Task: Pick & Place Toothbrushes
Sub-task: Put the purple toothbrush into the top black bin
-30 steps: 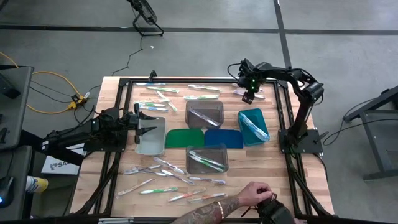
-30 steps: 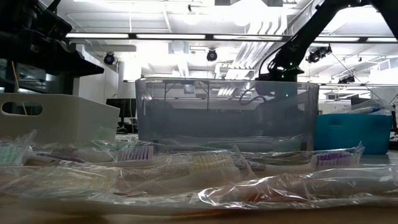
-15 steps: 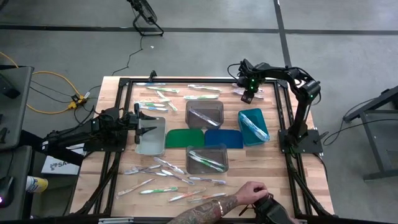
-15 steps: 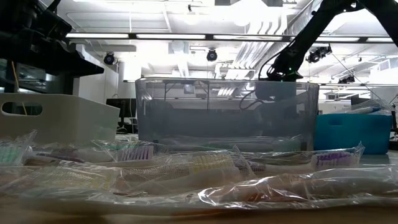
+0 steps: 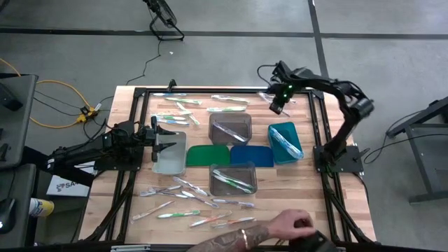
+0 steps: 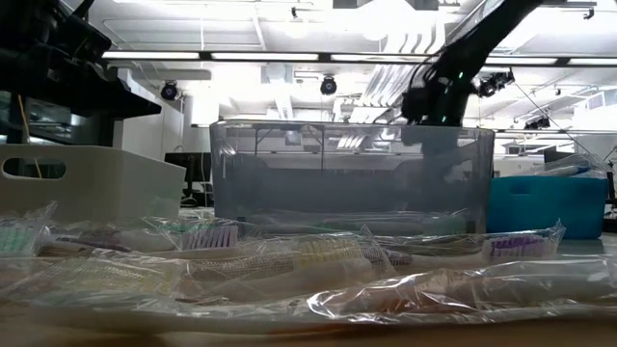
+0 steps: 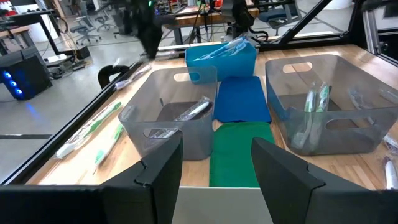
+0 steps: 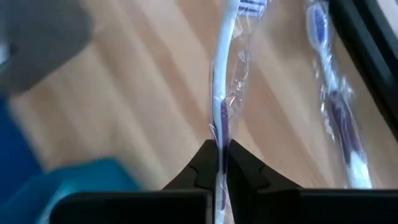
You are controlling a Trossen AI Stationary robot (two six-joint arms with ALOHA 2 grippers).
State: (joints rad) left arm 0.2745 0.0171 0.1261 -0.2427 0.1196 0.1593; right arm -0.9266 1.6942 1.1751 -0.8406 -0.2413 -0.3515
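I am working over the wooden table, toward its one o'clock corner; my left gripper is waiting with fingers apart at nine o'clock, and my right gripper is pinching closed a wrapped toothbrush

Two dark fingers stand apart over a white bin's rim. At twelve o'clock, green mat, blue mat, teal bin; grey bins at ten and two hold wrapped toothbrushes.
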